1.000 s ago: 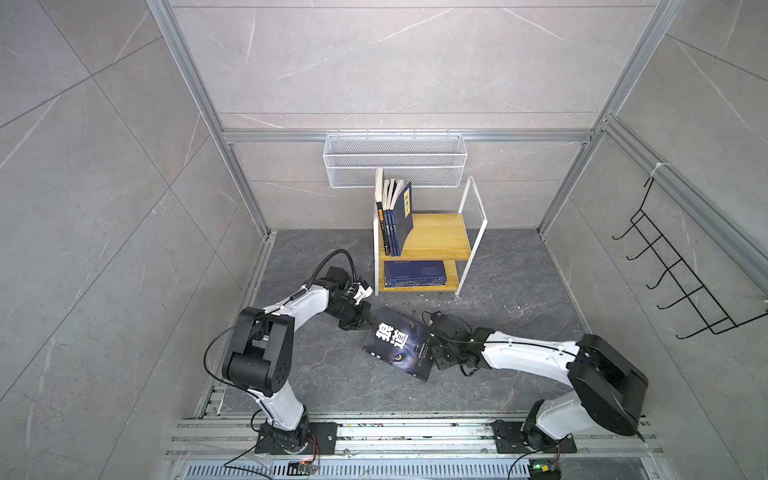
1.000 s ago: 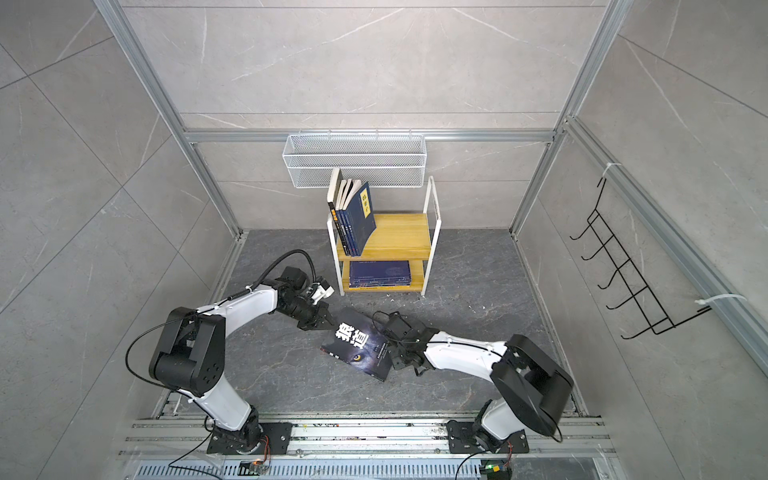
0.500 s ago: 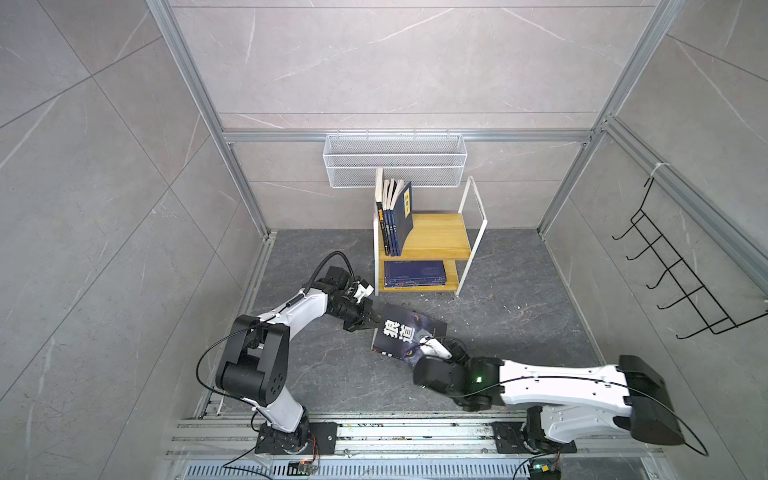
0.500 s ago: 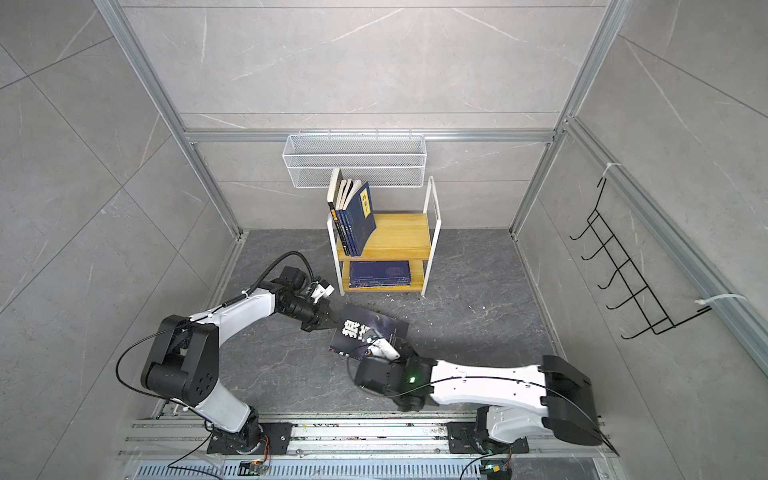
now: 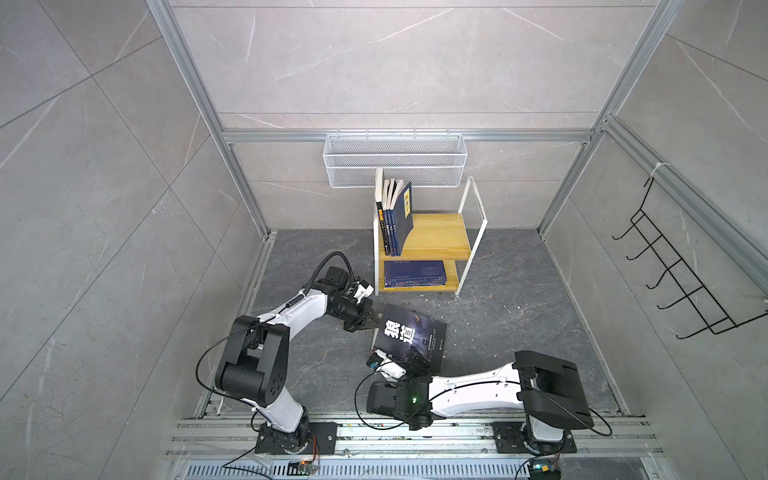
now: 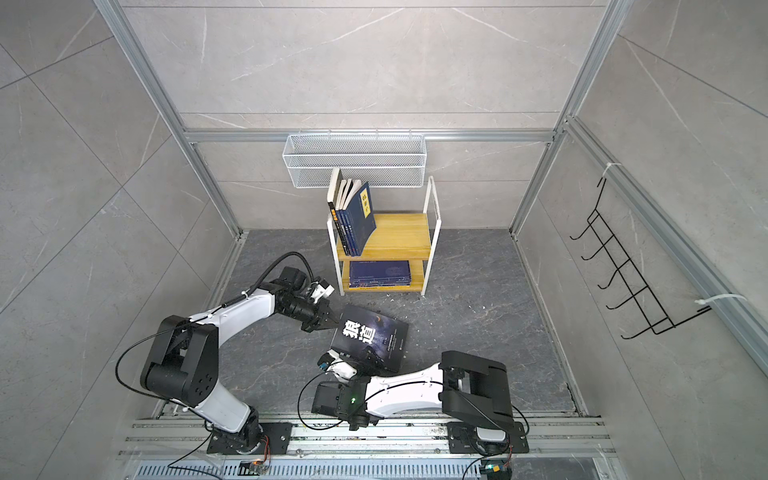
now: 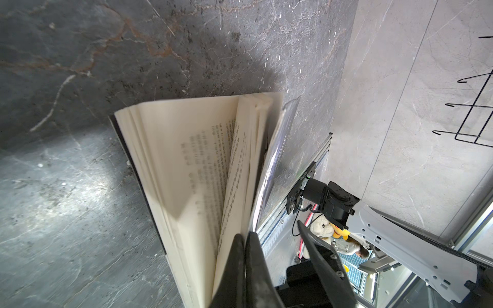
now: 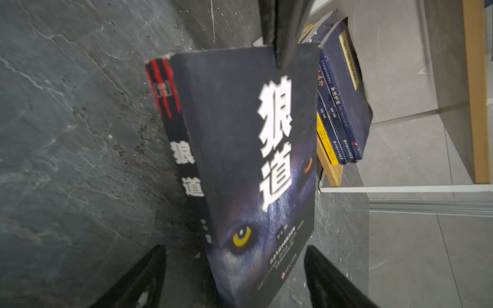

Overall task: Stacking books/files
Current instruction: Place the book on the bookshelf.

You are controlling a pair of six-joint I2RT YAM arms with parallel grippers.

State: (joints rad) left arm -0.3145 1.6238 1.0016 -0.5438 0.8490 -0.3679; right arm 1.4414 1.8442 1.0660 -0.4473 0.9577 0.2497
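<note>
A black book with big white characters and a wolf's eye stands tilted on the dark floor, spine down and pages fanned. My left gripper is shut on its upper edge. My right gripper is open at the book's near lower corner, its fingers straddling the cover without touching it. Several navy books lean upright on the shelf's top tier, and more lie flat on the lower tier.
The wooden shelf with a white frame stands at the back wall under a white mesh basket. A black hook rack hangs on the right wall. Metal rails run along the front.
My right gripper opened and let go of the black book, and its arm swung round to the front. The left gripper kept its hold on the book.
</note>
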